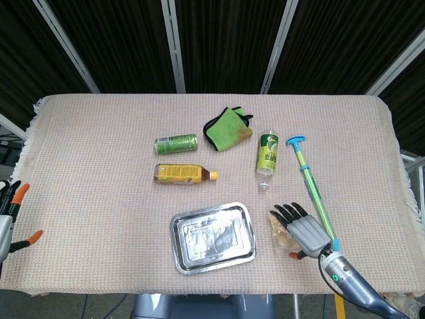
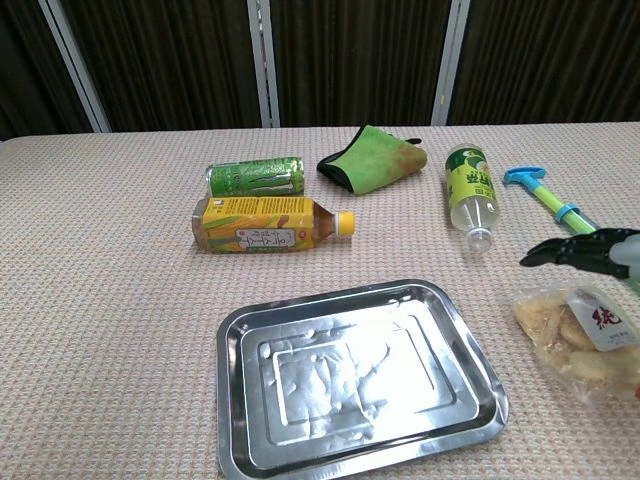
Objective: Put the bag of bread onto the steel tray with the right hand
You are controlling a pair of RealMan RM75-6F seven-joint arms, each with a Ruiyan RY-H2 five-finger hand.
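The bag of bread [image 1: 279, 232] [image 2: 578, 328], clear plastic with pale rolls and a white label, lies on the woven cloth just right of the steel tray [image 1: 212, 238] [image 2: 352, 384]. The tray holds nothing. My right hand [image 1: 304, 230] [image 2: 584, 249] hovers over the bag's right part with its fingers spread and holds nothing. In the chest view only its dark fingertips show, above the bag's far edge. My left hand [image 1: 9, 214] sits at the far left edge of the head view, fingers apart and holding nothing.
Behind the tray lie a yellow tea bottle [image 1: 184, 173], a green can [image 1: 176, 143], a green cloth [image 1: 228, 128] and a green-labelled bottle [image 1: 267, 153]. A long green and blue pump [image 1: 310, 183] lies right of the bag, close beside my right hand.
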